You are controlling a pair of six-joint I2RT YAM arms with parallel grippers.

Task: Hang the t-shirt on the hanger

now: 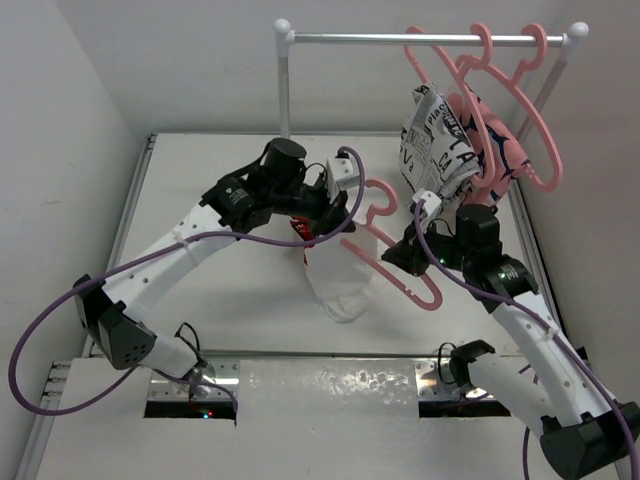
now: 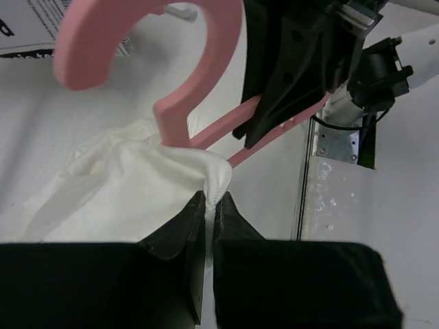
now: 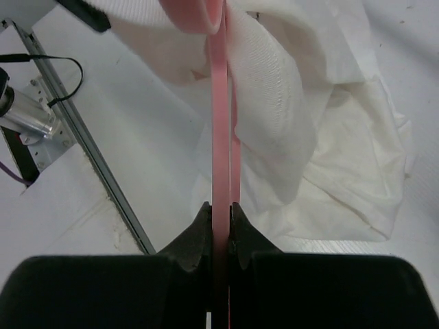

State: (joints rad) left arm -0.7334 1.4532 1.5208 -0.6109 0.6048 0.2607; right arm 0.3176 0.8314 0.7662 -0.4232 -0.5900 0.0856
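Right end effector [image 3: 219,209] grips hanger [image 3: 219,137], hook pointing away, bar seemingly diagonal.

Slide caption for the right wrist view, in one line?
Right claw grips the hanger edge-on, with the t-shirt bunched beside it.

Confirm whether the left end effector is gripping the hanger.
No, the left end effector is shut on the t-shirt cloth, while the hanger is clamped in the right end effector.

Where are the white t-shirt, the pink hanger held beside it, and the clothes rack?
t-shirt [image 1: 338,285]: top view, middle of the white cloth.
hanger [image 2: 223,55]: left wrist view, on its curved hook.
rack [image 1: 350,38]: top view, on its metal bar.
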